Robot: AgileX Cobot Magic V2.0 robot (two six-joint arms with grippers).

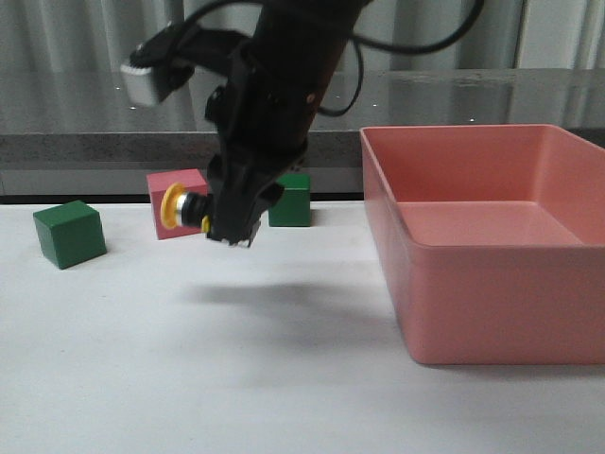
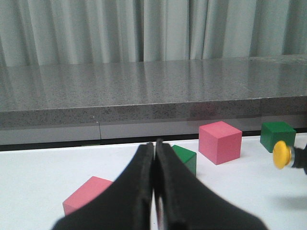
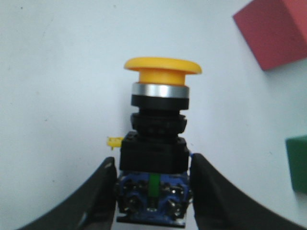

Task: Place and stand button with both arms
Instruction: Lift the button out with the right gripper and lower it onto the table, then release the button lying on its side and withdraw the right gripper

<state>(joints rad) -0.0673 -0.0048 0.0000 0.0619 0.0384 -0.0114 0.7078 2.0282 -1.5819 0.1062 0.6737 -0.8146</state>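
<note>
My right gripper (image 1: 232, 225) hangs above the white table, shut on the button (image 1: 181, 208), which lies sideways in the air with its yellow cap pointing left. In the right wrist view the fingers grip the bluish base of the button (image 3: 157, 139) on both sides, and its cap faces away from the right gripper (image 3: 152, 191). My left gripper (image 2: 154, 184) is shut with nothing between its fingers. It is hard to make out in the front view. From it, the button's yellow cap (image 2: 282, 154) shows far off to one side.
A large pink bin (image 1: 492, 236) fills the right of the table. A green cube (image 1: 69, 234) sits at the left. A pink cube (image 1: 178, 194) and another green cube (image 1: 290, 200) stand behind the held button. A grey counter runs along the back.
</note>
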